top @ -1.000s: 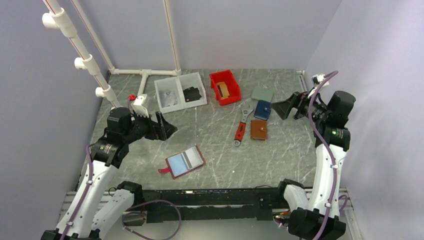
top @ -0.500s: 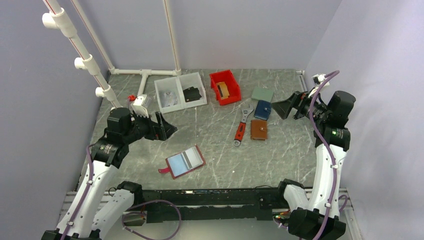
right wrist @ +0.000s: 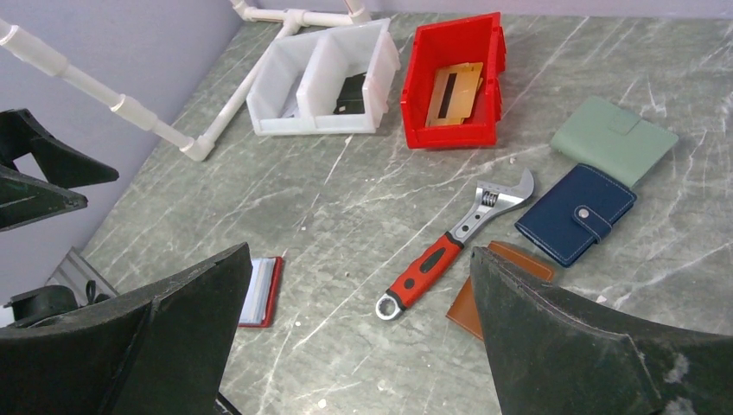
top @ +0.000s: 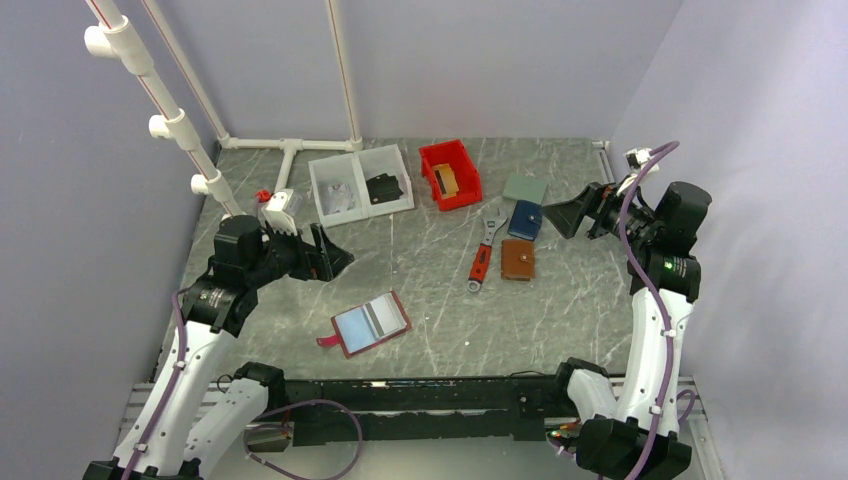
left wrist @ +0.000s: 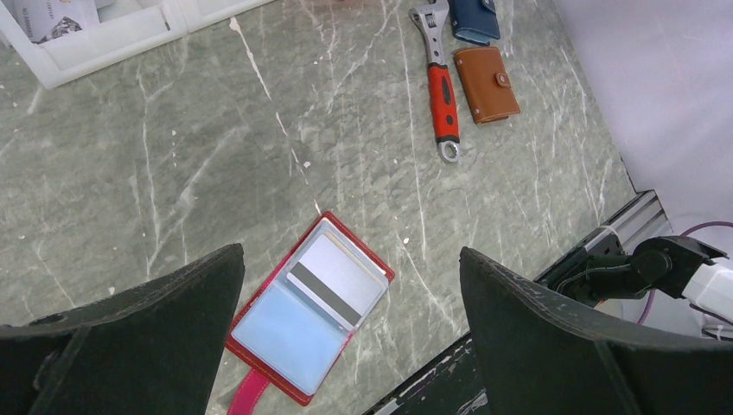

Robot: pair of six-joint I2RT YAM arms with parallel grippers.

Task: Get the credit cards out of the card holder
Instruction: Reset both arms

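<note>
1. the grey marbled table [top: 430, 260] fills the top view; clock directions below are read from its centre, with 12 at the far wall.
2. a white pipe frame [top: 300, 143] runs along the far edge from 10 to 12 o'clock.
3. the left gripper [top: 338, 257] hangs above the table at 9 o'clock, jaws spread wide and holding nothing.
4. the right gripper [top: 555, 218] hangs at 2 o'clock near the right wall, jaws also fully apart and empty.
5. a white two-compartment bin [top: 357, 180] sits at 11 o'clock. its left compartment holds something pale and its right one something dark.
6. a red bin [right wrist: 449, 137] stands at 12 o'clock, just beside the white bin.
7. the card holder [left wrist: 285, 328] lies open and flat at 7 o'clock, near the front edge, at 5 o'clock of the left gripper and well apart from it. its pale blue-grey inside faces up, and its red strap tab [left wrist: 246, 399] points to the left.
8. a wrench [top: 483, 250] with a red handle lies at 3 o'clock.
9. a green wallet [top: 525, 188], a blue wallet [top: 525, 219] and a brown wallet [top: 517, 259] lie in a line at 2 to 3 o'clock. the green is farthest, and the brown is just beside the wrench handle.
10. of the credit cards, a pale one [left wrist: 341, 281] with a dark stripe lies on the far half of the open holder.
11. a tan-orange one [right wrist: 453, 93] lies inside the red bin.
</note>
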